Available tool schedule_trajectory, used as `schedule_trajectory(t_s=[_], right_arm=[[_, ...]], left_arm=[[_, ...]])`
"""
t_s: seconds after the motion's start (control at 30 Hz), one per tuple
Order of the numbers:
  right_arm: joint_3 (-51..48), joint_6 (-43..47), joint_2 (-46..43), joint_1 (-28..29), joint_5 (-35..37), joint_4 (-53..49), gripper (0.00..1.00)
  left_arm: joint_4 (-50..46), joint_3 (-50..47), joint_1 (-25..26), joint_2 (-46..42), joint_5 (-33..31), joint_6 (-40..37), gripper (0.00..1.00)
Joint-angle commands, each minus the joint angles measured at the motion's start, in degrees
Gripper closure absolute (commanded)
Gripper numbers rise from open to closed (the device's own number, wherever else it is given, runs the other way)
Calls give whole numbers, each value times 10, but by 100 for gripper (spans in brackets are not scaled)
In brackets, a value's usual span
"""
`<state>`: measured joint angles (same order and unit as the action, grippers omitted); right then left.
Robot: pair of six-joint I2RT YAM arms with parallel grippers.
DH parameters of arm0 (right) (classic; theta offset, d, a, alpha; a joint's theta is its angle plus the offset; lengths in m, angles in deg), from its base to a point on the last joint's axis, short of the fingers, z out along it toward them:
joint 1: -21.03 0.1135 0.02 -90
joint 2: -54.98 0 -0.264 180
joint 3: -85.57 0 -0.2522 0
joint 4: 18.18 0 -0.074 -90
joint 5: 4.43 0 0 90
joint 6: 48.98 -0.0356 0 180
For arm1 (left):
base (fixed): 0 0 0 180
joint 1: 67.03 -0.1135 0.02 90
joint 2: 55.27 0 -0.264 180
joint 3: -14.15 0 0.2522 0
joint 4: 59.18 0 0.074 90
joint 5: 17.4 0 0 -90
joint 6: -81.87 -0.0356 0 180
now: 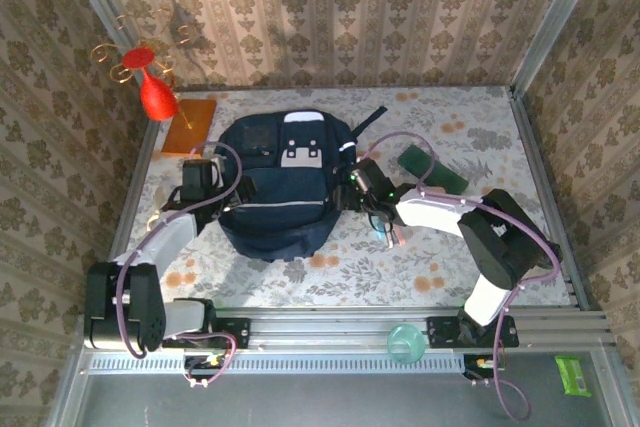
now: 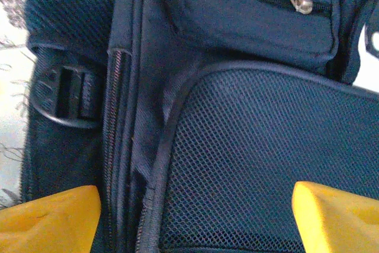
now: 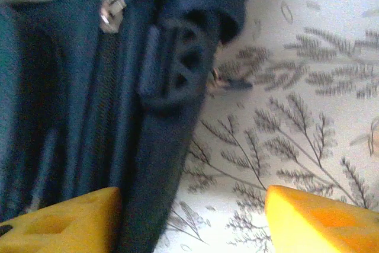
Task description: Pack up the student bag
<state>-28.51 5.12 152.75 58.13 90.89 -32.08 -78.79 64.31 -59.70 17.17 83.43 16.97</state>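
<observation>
- Navy fabric, the student bag (image 1: 280, 187) lies flat at the middle of the floral tablecloth (image 1: 470, 247), its grey-white patch toward 12 o'clock and a black strap trailing off toward 1 o'clock
- The left gripper (image 1: 222, 187) sits at the bag's 9 o'clock edge; in the left wrist view this gripper (image 2: 189, 205) has its yellow fingers (image 2: 47, 217) spread wide, released, with nothing pinched between them
- Between and beyond those fingers lies a dark mesh panel (image 2: 266, 158); a silver zip pull (image 2: 304, 5) sits at 1 o'clock and a black strap buckle (image 2: 62, 96) at 9 o'clock
- The right gripper (image 1: 372, 209) is at the bag's 3 o'clock edge; in the right wrist view this gripper (image 3: 192, 211) is also let go, one yellow finger over the bag's side and the other finger (image 3: 320, 217) over bare cloth
- Another black buckle (image 3: 174, 66) shows on the bag's edge toward 12 o'clock in that view, with a metal zip pull (image 3: 111, 11) at 11 o'clock
- A red vase (image 1: 155, 92) and an orange board (image 1: 190, 125) lie at 10 o'clock from the bag, apart from it
- A dark green flat item (image 1: 430, 169) lies toward 3 o'clock, past the right gripper
</observation>
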Motion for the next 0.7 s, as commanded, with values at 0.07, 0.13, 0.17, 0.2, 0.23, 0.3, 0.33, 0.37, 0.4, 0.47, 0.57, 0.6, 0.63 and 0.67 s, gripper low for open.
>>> schedule_trajectory(t_s=[0.07, 0.13, 0.17, 0.2, 0.23, 0.3, 0.33, 0.37, 0.4, 0.47, 0.57, 0.6, 0.63, 0.67], right_arm=[[-24, -17, 5, 28, 7, -4, 39], [-24, -15, 17, 34, 15, -7, 44], [-23, -15, 20, 36, 15, -6, 47], [-24, -15, 21, 38, 12, -5, 50], [-25, -13, 20, 42, 7, -2, 53], [-26, -3, 15, 52, -2, 6, 58], [-26, 3, 13, 58, -7, 9, 60], [-28, 7, 8, 68, -14, 15, 63], [-30, 9, 5, 76, -21, 21, 64], [-35, 10, -3, 91, -37, 37, 66], [-38, 4, -9, 106, -71, 73, 68], [-34, 5, -8, 109, -87, 84, 69], [-29, 5, -6, 111, -101, 93, 69], [-21, 10, -2, 113, -116, 97, 69]], left_arm=[[10, -2, -3, 24, 43, 13, 22], [23, -7, -3, 33, 60, 19, 26], [26, -7, -1, 38, 69, 21, 28], [29, -8, 1, 43, 73, 23, 29], [33, -5, 3, 50, 75, 23, 30], [30, 6, 6, 66, 78, 21, 32], [28, 13, 8, 76, 82, 19, 33], [27, 21, 10, 84, 86, 19, 33], [28, 28, 13, 91, 88, 19, 33], [30, 46, 20, 109, 88, 20, 33], [34, 82, 28, 144, 89, 21, 33], [34, 98, 30, 162, 89, 21, 33], [34, 114, 30, 180, 89, 20, 33], [34, 130, 31, 199, 89, 20, 33]])
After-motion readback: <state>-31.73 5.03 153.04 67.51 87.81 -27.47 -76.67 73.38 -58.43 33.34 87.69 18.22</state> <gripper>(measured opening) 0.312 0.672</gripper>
